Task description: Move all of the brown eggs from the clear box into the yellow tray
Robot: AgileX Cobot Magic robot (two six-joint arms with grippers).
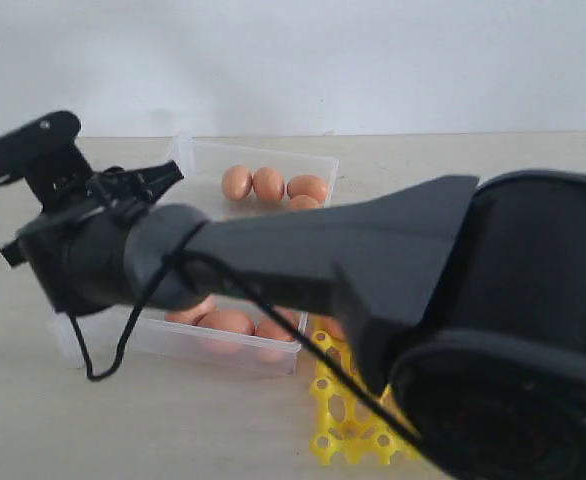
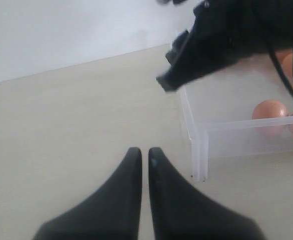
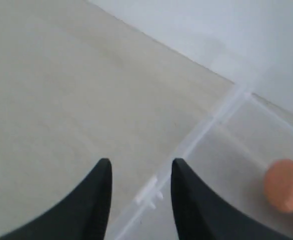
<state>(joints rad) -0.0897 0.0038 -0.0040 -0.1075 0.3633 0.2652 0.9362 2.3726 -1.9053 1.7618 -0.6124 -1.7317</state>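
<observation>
The clear box [image 1: 263, 151] stands mid-table. Several brown eggs [image 1: 268, 184] lie at its far side and more brown eggs [image 1: 228, 321] by its near wall. Part of the yellow tray [image 1: 345, 425] shows by the box's front right corner, mostly hidden by my right arm. That arm reaches across to the left; my right gripper [image 1: 145, 181] [image 3: 141, 162] is open and empty, hovering over the box's wall [image 3: 201, 131], with one egg [image 3: 285, 185] off to the side. My left gripper [image 2: 144, 150] is shut and empty over bare table, short of the box's corner [image 2: 198, 155]; eggs [image 2: 270, 110] lie inside.
My right arm's dark bulk [image 1: 373, 260] fills the middle and right of the exterior view and hides the box's centre. Pale wooden tabletop [image 1: 33, 400] surrounds the box, and a white wall stands behind.
</observation>
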